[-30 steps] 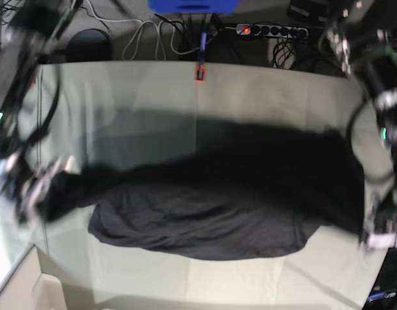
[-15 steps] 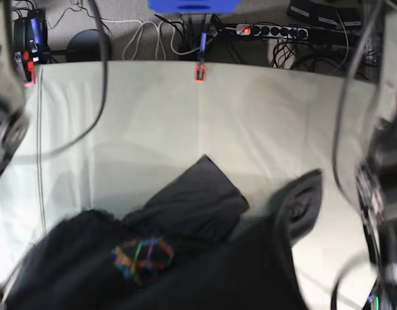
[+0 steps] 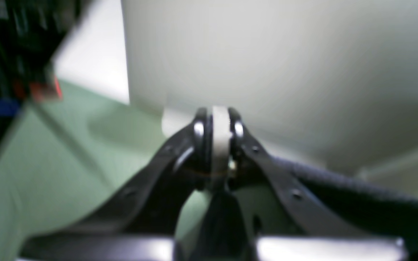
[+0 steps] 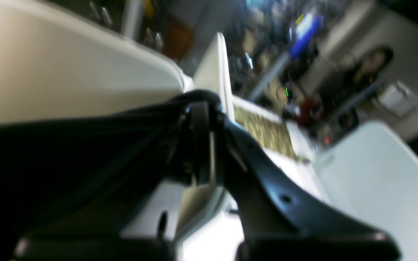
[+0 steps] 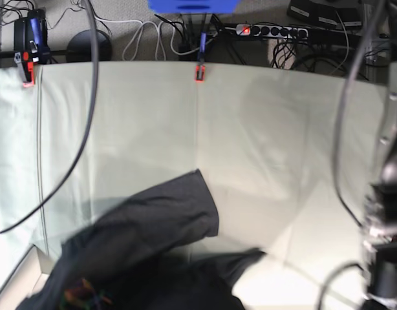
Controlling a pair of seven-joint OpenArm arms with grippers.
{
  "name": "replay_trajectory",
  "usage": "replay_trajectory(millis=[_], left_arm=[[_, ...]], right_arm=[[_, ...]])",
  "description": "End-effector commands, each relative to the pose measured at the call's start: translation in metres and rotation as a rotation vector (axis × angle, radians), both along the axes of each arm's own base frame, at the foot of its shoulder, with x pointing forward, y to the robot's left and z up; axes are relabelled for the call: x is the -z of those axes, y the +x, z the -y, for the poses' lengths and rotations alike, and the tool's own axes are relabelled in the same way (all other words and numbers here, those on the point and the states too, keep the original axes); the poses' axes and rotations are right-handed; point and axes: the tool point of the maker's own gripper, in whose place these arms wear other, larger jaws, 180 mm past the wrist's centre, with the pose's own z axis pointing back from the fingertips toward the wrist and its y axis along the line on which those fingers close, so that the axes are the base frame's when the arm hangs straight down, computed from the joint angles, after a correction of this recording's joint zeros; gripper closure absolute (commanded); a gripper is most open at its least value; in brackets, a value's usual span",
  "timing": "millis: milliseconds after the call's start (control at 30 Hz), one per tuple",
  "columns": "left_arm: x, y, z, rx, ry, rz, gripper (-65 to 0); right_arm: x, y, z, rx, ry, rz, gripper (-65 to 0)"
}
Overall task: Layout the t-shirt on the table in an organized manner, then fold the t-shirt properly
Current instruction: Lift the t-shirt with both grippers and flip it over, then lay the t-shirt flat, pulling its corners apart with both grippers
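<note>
The charcoal t-shirt (image 5: 153,226) hangs lifted over the near part of the table (image 5: 263,142), one sleeve drooping onto the cloth. Part of its rainbow print (image 5: 85,298) shows at the bottom edge. In the left wrist view my left gripper (image 3: 218,116) is shut, with dark t-shirt fabric (image 3: 339,188) caught under it and stretching to the right. In the right wrist view my right gripper (image 4: 201,105) is shut on a taut band of the t-shirt (image 4: 67,145) that runs off to the left. Only the right arm's body (image 5: 383,232) shows in the base view.
Red clamps (image 5: 199,72) (image 5: 27,68) sit on the far edge. Behind it lie a power strip (image 5: 269,30), tangled cables and a blue box (image 5: 192,5). A loose black cable (image 5: 88,116) hangs across the left side. A pale box corner (image 5: 17,284) sits bottom left.
The t-shirt, spread across the table a second ago, has been pulled up and toward the near edge. Since half a second ago it has slid lower in view, baring more table.
</note>
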Motion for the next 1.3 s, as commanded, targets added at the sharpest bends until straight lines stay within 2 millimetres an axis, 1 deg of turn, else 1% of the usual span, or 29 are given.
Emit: replay_trajectory(millis=[0,33,67,100,167,233,267,333,433,467,500,567,633,667,733,767,833,900,1000,1067,1167,1267], left_arm=[[-0.026,0.000,-0.012,-0.022,0.005,0.052,0.0],[-0.025,-0.001,-0.018,-0.030,0.002,0.045,0.0],[-0.022,-0.004,-0.026,-0.033,-0.017,0.026,0.0],[-0.028,-0.007,-0.032,-0.031,-0.045,0.029,0.0],[-0.050,-0.015,-0.045,-0.021,-0.103,0.073,0.0],[-0.077,-0.024,-0.048,0.010,-0.131,0.129,0.0],[-0.094,-0.030,-0.046,0.030,-0.139,0.166,0.0],[-0.075,-0.043,-0.041,0.067,-0.123,0.163,0.0],[-0.027,-0.060,-0.026,0.115,-0.090,0.120,0.0],[-0.013,-0.065,-0.021,0.127,-0.080,0.104,0.0],[0.007,-0.071,-0.014,0.143,-0.075,0.080,0.0],[0.037,-0.084,-0.004,0.170,-0.062,0.036,0.0],[0.075,-0.102,0.003,0.196,-0.062,-0.035,0.0],[0.090,-0.111,0.000,0.191,-0.069,-0.066,0.0],[0.129,-0.129,-0.007,0.172,-0.112,-0.140,0.0],[0.141,-0.139,-0.007,0.172,-0.127,-0.163,0.0],[0.156,-0.163,-0.010,0.176,-0.134,-0.191,0.0],[0.171,-0.189,-0.021,0.149,-0.152,-0.215,0.0],[0.185,-0.216,-0.037,0.108,-0.165,-0.236,0.0],[0.199,-0.239,-0.044,0.081,-0.171,-0.260,0.0],[0.224,-0.280,-0.065,0.014,-0.180,-0.312,0.0],[0.247,-0.306,-0.075,-0.042,-0.208,-0.362,0.0]], right_arm=[[-0.050,-0.019,-0.003,-0.004,-0.013,0.137,0.0],[-0.041,-0.026,0.002,0.022,-0.037,0.122,0.0],[-0.026,-0.033,0.005,0.039,-0.053,0.109,0.0],[-0.005,-0.037,0.003,0.039,-0.060,0.091,0.0],[0.035,-0.046,-0.005,0.030,-0.071,0.054,0.0],[0.074,-0.055,-0.013,0.023,-0.090,0.003,0.0],[0.095,-0.059,-0.019,0.012,-0.090,-0.026,0.0],[0.139,-0.072,-0.029,0.001,-0.073,-0.085,0.0],[0.201,-0.088,-0.053,-0.038,-0.015,-0.171,0.0],[0.216,-0.092,-0.062,-0.056,0.003,-0.190,0.0],[0.234,-0.097,-0.070,-0.076,0.021,-0.212,0.0],[0.255,-0.108,-0.086,-0.107,0.048,-0.231,0.0],[0.276,-0.124,-0.099,-0.125,0.063,-0.264,0.0],[0.286,-0.131,-0.102,-0.127,0.072,-0.286,0.0],[0.304,-0.142,-0.114,-0.148,0.096,-0.313,0.0],[0.311,-0.150,-0.117,-0.151,0.103,-0.327,0.0],[0.329,-0.170,-0.125,-0.164,0.111,-0.365,0.0],[0.349,-0.189,-0.134,-0.202,0.110,-0.418,0.0],[0.372,-0.208,-0.149,-0.240,0.138,-0.474,0.0],[0.390,-0.226,-0.150,-0.231,0.159,-0.530,0.0],[0.416,-0.255,-0.152,-0.228,0.171,-0.623,0.0],[0.433,-0.276,-0.152,-0.222,0.184,-0.685,0.0]])
